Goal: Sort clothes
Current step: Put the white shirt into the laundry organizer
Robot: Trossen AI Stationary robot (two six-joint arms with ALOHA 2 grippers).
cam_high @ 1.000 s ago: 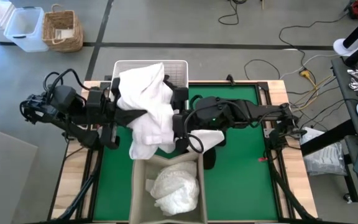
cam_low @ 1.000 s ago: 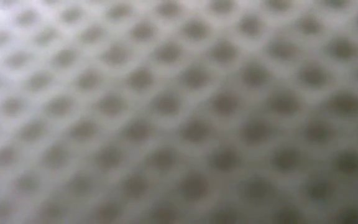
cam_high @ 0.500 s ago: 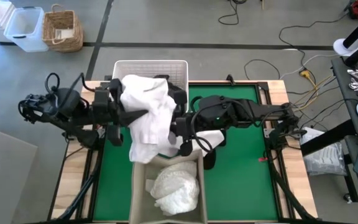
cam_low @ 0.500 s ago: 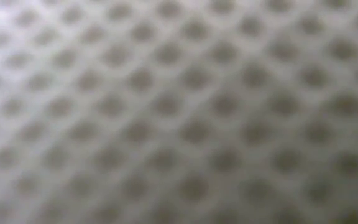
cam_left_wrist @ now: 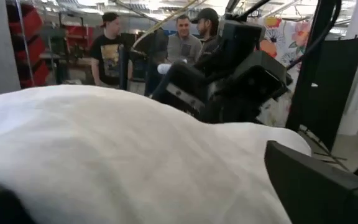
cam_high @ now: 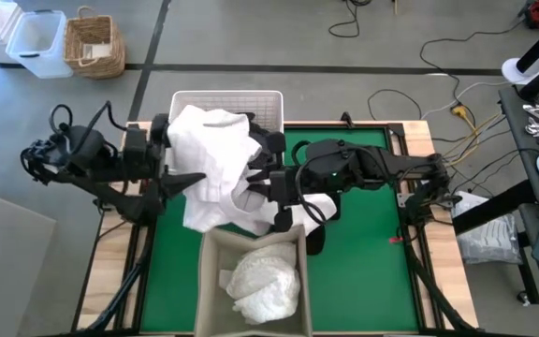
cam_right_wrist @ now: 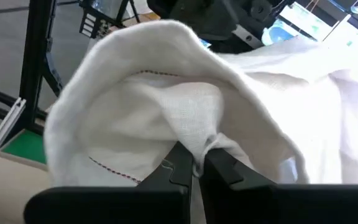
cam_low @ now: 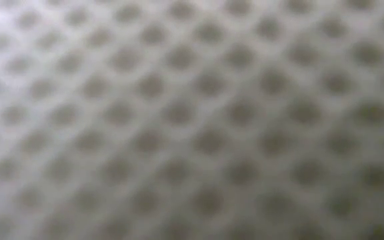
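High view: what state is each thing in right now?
White garment: lifted, draped over the basket's front edge, pinched by the right tool.
Right tool: shut on the garment.
Left tool: open, beside the garment.
Basket: upright.
Tan bin: white clothes inside.

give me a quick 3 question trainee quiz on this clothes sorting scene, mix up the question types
1. True or false: the right gripper is shut on the large white fabric garment.
2. Multiple choice: the crumpled white cloth lies in A) the beige fabric bin, B) the white plastic basket, C) the wicker basket on the floor.
3. Fill in: the left gripper stands ____ beside the garment.

Key
1. True: its fingers pinch a fold.
2. A.
3. Open.
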